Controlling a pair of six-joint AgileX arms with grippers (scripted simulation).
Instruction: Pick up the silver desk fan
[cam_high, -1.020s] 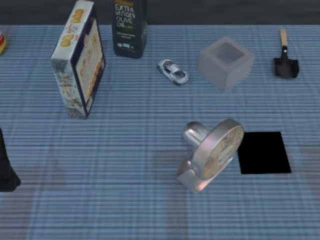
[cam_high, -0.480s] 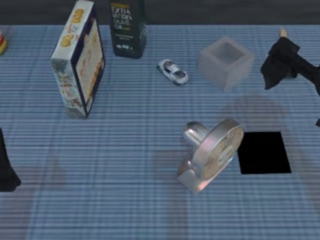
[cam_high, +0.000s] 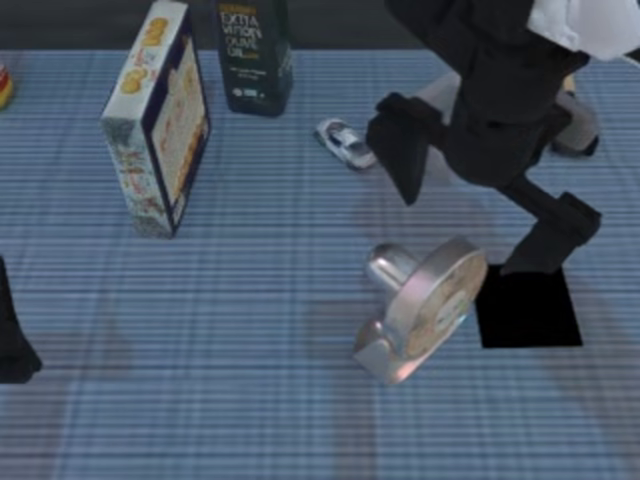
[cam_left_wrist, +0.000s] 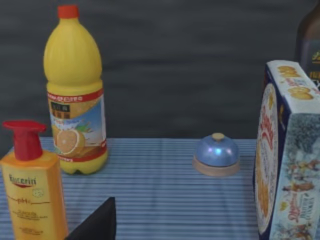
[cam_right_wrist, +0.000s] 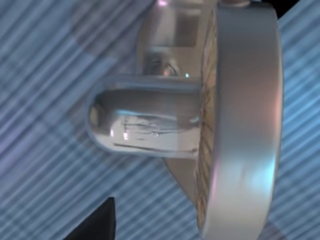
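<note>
The silver desk fan (cam_high: 425, 305) stands right of the table's centre, its cream-gold face turned toward a black square (cam_high: 528, 305). My right gripper (cam_high: 462, 233) hovers just behind and above it, open wide, nothing between its fingers. In the right wrist view the fan (cam_right_wrist: 240, 125) fills the picture, with its stubby rear housing (cam_right_wrist: 145, 122) pointing at the camera's left and one dark finger (cam_right_wrist: 97, 225) at the edge. My left gripper (cam_high: 12, 340) is parked at the left edge, open; one finger (cam_left_wrist: 97, 225) shows in the left wrist view.
A cereal box (cam_high: 160, 115) and an olive oil bottle (cam_high: 258, 55) stand at the back left, with a small silver toy car (cam_high: 346, 143) beside them. The right arm hides the back right. The left wrist view shows an orange juice bottle (cam_left_wrist: 75, 90), a lotion bottle (cam_left_wrist: 32, 190) and a bell (cam_left_wrist: 216, 155).
My right arm has swung in from the back right edge to above the fan, now covering the grey cube and the small shovel. The fan and left arm have not moved.
</note>
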